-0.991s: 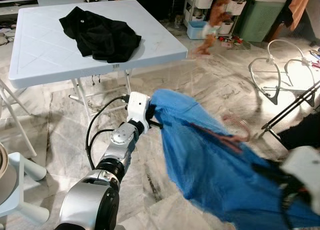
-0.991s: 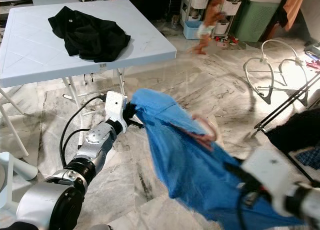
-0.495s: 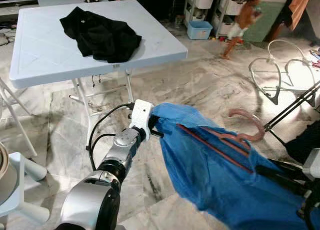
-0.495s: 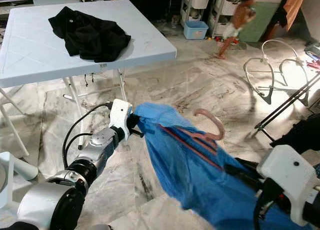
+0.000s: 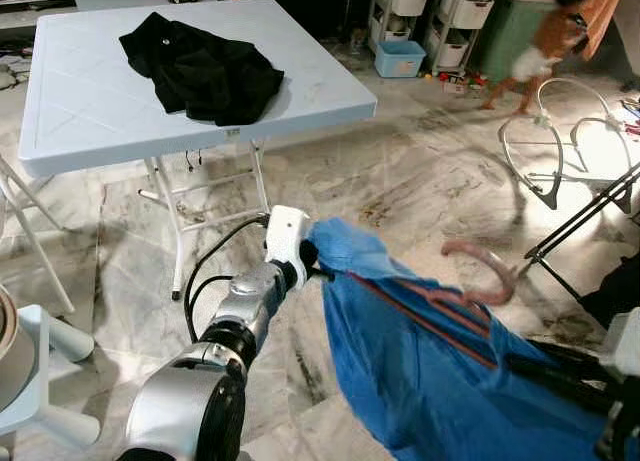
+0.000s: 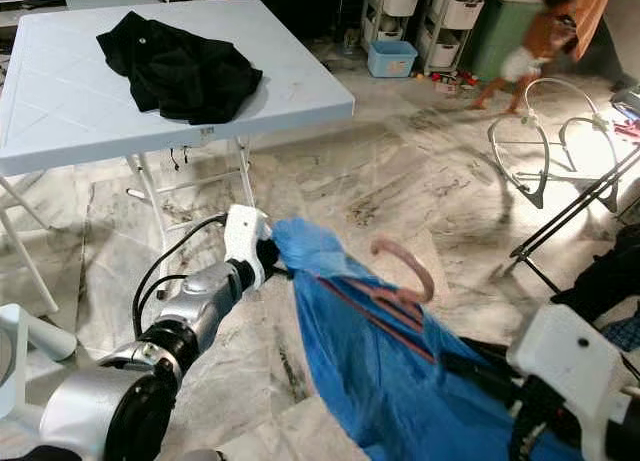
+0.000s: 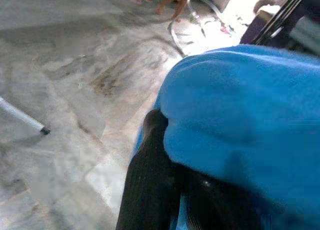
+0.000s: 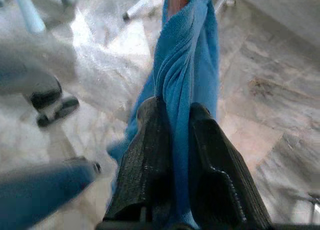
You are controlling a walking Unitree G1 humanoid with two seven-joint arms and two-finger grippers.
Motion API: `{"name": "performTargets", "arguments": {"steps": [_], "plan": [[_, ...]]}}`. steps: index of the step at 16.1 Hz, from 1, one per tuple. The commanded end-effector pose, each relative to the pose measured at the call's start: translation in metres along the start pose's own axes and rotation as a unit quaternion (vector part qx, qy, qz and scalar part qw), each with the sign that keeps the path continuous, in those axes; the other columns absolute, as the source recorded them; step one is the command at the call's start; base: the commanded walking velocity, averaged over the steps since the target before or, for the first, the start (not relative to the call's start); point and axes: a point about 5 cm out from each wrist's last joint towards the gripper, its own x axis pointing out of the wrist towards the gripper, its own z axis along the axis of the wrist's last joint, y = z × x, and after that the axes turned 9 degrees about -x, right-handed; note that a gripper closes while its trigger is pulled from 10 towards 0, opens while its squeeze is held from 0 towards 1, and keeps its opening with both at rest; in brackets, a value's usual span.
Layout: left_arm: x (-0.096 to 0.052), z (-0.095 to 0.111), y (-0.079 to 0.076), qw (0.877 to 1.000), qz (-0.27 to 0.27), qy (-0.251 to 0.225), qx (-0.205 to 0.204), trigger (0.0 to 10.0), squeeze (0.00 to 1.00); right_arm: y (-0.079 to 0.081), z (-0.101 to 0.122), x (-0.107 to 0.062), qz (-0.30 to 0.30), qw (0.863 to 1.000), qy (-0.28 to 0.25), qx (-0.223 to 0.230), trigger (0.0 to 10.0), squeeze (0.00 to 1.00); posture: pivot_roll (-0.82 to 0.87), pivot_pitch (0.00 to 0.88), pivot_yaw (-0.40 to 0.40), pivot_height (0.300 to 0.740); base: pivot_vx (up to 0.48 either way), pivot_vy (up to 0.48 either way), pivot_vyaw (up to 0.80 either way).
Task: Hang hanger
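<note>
Left gripper (image 5: 318, 264), fingers pressed together on one shoulder of the blue shirt (image 6: 370, 381); right gripper (image 8: 172, 155), fingers likewise pinching a bunched fold of the same cloth, low at the robot's right. The shirt is held stretched between the two arms above the floor (image 5: 420, 171), with the hanger (image 6: 385, 296) inside it: reddish-brown arms lying along the cloth, pink curved hook projecting free from the neck. Black rack legs (image 5: 585, 216) stand near, to the right; no rail can be made out. Likely risks: both grips are on soft, loosely woven fabric rather than on the rigid hanger, so the hanger may slide or tip out of the neck if the cloth slackens; the hanging hem may snag the rack legs. The floor is polished veined marble; a white plastic table (image 5: 90, 111) behind bears a crumpled black garment (image 5: 205, 71).
</note>
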Motion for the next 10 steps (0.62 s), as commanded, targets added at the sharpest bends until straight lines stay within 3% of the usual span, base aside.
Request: {"name": "performTargets", "arguments": {"steps": [1, 2, 3, 4, 6, 10], "plan": [[0.006, 0.015, -0.012, 0.999, -0.042, -0.009, 0.003, 0.0, 0.0, -0.006, -0.006, 0.003, -0.024, 0.999, 0.025, -0.019, 10.0, 0.0, 0.02, 0.072, -0.074, 0.74, 0.0, 0.0, 0.0], [0.006, 0.015, -0.012, 0.999, -0.042, -0.009, 0.003, 0.0, 0.0, -0.006, -0.006, 0.003, -0.024, 0.999, 0.025, -0.019, 10.0, 0.0, 0.02, 0.072, -0.074, 0.74, 0.0, 0.0, 0.0], [0.007, 0.012, -0.022, 0.994, -0.104, 0.015, 0.022, 0.0, 0.0, -0.016, -0.019, 0.009, -0.072, 0.995, 0.054, -0.029, 10.0, 0.0, 0.02, 0.074, -0.072, 0.74, 0.0, 0.0, 0.0], [0.006, 0.011, -0.025, 0.99, -0.133, 0.029, 0.019, 0.0, 0.0, -0.018, -0.024, 0.011, -0.083, 0.994, 0.065, -0.03, 10.0, 0.0, 0.02, 0.074, -0.071, 0.74, 0.0, 0.0, 0.0], [0.002, 0.012, -0.023, 0.984, -0.17, 0.045, 0.014, 0.0, 0.0, -0.008, -0.028, 0.013, -0.055, 0.996, 0.07, -0.022, 10.0, 0.0, 0.03, 0.079, -0.069, 0.74, 0.0, 0.0, 0.0], [-0.002, 0.01, -0.007, 0.991, -0.124, 0.054, -0.011, 0.0, 0.0, 0.015, -0.016, 0.007, 0.029, 0.999, 0.039, -0.007, 10.0, 0.0, 0.03, 0.078, -0.07, 0.74, 0.0, 0.0, 0.0]]}}
